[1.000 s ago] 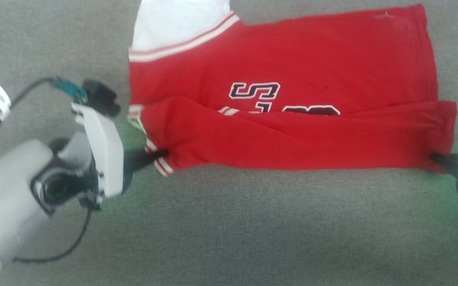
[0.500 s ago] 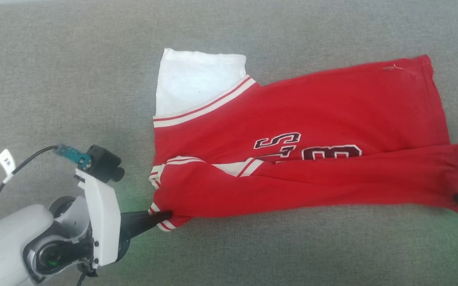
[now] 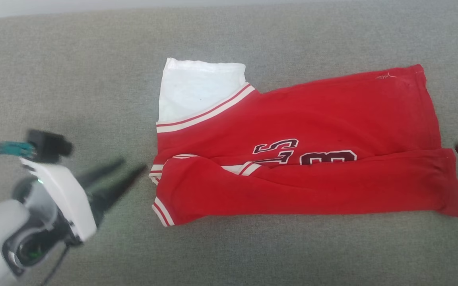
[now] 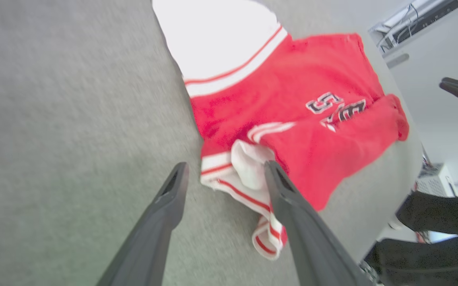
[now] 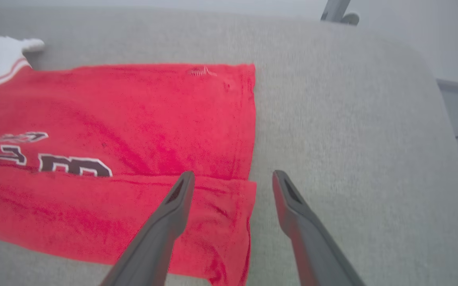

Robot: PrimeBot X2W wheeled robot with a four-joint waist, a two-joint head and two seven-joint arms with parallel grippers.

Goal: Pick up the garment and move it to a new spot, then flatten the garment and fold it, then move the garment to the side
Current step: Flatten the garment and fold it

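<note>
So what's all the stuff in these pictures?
jersey: one, red with a white panel, white stripes and dark lettering, lying partly folded on the surface
surface: one, grey fabric, under the jersey
camera: one, black, on the left wrist
left hand: one, dark fingers, open, just left of the jersey, not touching it
right hand: one, dark fingers, open, by the jersey's right edge
</note>
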